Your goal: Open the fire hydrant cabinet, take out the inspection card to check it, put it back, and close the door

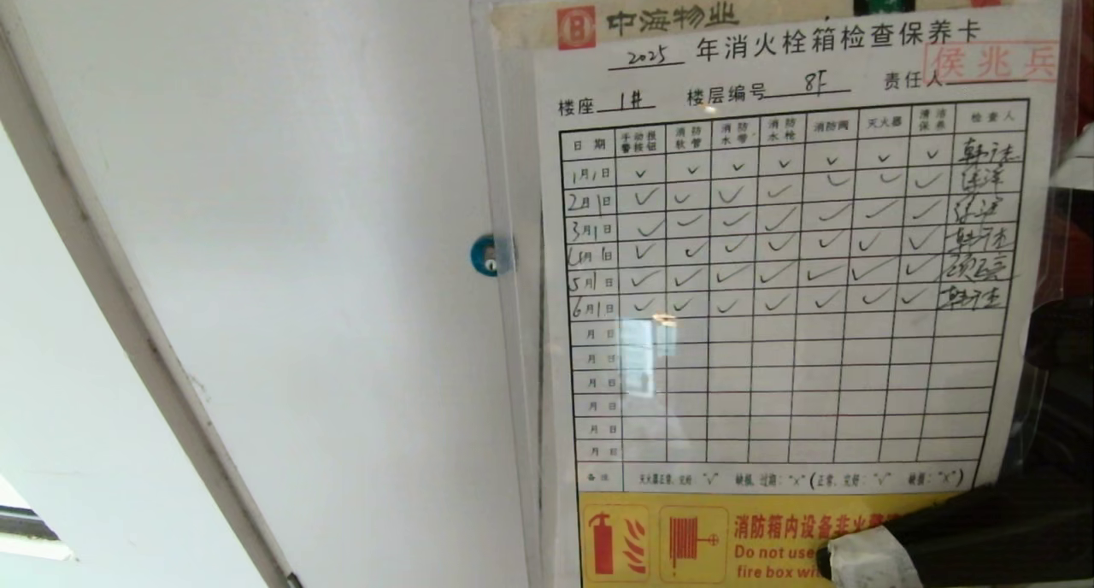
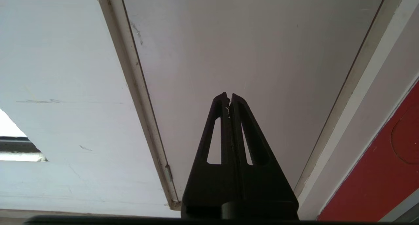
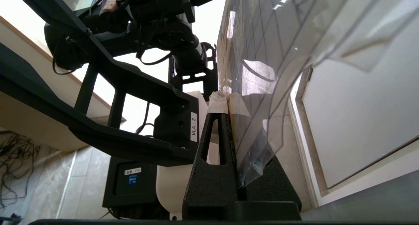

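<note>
The inspection card [image 1: 786, 255], a printed table with ticks and signatures in a clear plastic sleeve, is held upright close before the head camera. My right gripper [image 1: 855, 561], black with white-taped tips, is shut on the card's lower right corner. In the right wrist view, the taped fingertips [image 3: 217, 102] of the right gripper [image 3: 228, 102] pinch the sleeve of the card [image 3: 262, 55], which rises above them. My left gripper [image 2: 228, 97] is shut on nothing and points at a white panel. A red surface [image 2: 376, 172] beside it looks like part of the fire hydrant cabinet. The door is in view.
Behind the card stands a white door [image 1: 299, 229] with a round blue lock [image 1: 484, 255] and a pale frame strip [image 1: 128, 314]. My own black head mount and torso [image 3: 131, 87] show in the right wrist view, with loose cables [image 3: 16, 159] on the tiled floor.
</note>
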Motion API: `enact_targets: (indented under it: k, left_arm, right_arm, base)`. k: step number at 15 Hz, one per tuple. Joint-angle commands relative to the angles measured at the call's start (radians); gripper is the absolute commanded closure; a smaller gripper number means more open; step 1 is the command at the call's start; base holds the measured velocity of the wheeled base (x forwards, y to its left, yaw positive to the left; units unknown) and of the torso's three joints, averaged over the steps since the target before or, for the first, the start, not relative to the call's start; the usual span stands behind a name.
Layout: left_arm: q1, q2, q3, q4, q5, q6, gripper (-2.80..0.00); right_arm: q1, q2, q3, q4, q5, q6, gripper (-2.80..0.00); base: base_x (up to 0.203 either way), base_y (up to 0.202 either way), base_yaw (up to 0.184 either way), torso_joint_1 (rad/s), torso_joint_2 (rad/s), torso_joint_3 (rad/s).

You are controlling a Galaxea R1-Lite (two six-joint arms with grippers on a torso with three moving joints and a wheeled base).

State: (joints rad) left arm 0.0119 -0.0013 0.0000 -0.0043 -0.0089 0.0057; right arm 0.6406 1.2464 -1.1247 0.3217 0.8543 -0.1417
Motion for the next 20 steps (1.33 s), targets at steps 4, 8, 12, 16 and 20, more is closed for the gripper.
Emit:
enact_targets:
  k: [4,8,12,16,20]
  left_arm:
    - [0.000,0.000,0.003,0.000,0.000,0.000,0.00]
    - [0.000,0.000,0.003,0.000,0.000,0.000,0.00]
    - [0.000,0.000,0.003,0.000,0.000,0.000,0.00]
    - [0.000,0.000,0.003,0.000,0.000,0.000,0.00]
    - [0.000,0.000,0.003,0.000,0.000,0.000,0.00]
  right_arm:
    - [0.012,-0.005,0.000,0.002,0.005,-0.001,0.00]
    - [0.052,-0.037,0.005,0.005,0.005,0.017,0.00]
    - [0.074,-0.048,0.025,0.004,0.005,0.024,0.00]
    - [0.085,-0.062,0.046,0.004,0.005,0.024,0.00]
    - [0.088,-0.072,0.059,0.005,0.005,0.024,0.00]
  base:
    - [0.000,0.000,0.000,0.000,0.00,0.000]
    - [0.000,0.000,0.000,0.000,0.00,0.000]
    - [0.000,0.000,0.000,0.000,0.00,0.000]
    - [0.000,0.000,0.000,0.000,0.00,0.000]
    - [0.000,0.000,0.000,0.000,0.00,0.000]
